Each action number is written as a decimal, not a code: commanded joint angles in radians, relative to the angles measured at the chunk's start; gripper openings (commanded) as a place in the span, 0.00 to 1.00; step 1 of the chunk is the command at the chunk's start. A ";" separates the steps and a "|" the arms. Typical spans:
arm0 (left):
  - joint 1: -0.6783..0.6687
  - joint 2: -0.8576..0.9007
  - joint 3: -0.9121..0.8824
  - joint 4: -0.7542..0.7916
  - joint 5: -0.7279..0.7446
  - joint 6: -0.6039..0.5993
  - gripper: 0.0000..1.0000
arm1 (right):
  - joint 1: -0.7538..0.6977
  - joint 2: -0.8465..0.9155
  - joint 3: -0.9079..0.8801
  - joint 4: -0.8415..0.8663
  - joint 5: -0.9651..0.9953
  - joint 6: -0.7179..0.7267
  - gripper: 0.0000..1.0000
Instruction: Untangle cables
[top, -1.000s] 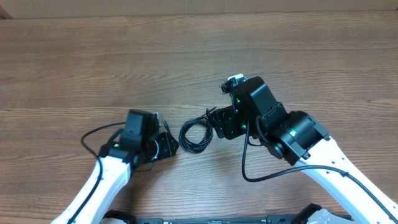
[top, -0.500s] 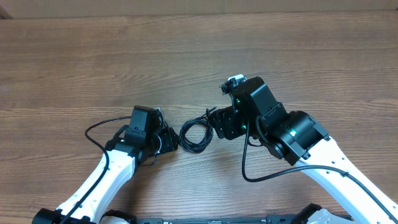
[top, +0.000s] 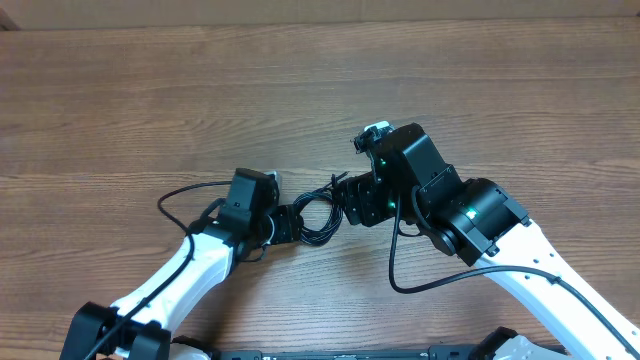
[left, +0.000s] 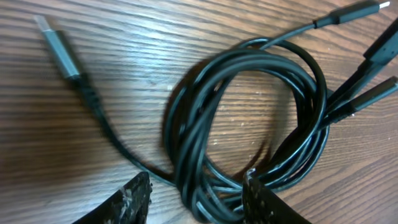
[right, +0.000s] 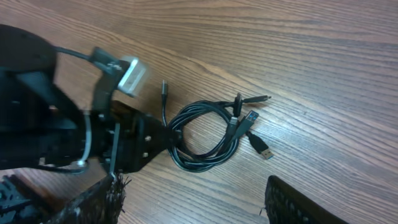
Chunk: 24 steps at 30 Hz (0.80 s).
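The cables (top: 318, 215) are thin black cords coiled in a small bundle on the wooden table between my arms. In the left wrist view the coil (left: 249, 124) fills the frame, with a grey plug end (left: 59, 46) at the upper left and more plug ends at the right. My left gripper (top: 290, 222) (left: 198, 198) is open, its two fingers on either side of the coil's near edge. My right gripper (top: 347, 200) (right: 196, 202) is open and empty, just right of the bundle (right: 205, 134), which lies apart from its fingers.
The wooden table (top: 150, 90) stretches far and to both sides of the arms. Thicker black robot cables loop beside the left arm (top: 175, 200) and under the right arm (top: 400, 270).
My left gripper has moved right, from a short way left of the bundle until its fingers straddle the coil's edge. The right arm and the bundle have not moved.
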 joint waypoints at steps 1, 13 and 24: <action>-0.024 0.037 0.012 0.021 -0.013 0.003 0.36 | -0.002 0.002 0.028 0.003 -0.016 -0.001 0.70; -0.053 0.106 0.012 0.053 -0.018 0.000 0.11 | -0.002 0.002 0.028 0.002 -0.018 0.000 0.70; -0.053 0.105 0.020 0.048 -0.003 -0.026 0.04 | -0.002 0.002 0.028 -0.003 -0.042 -0.005 0.70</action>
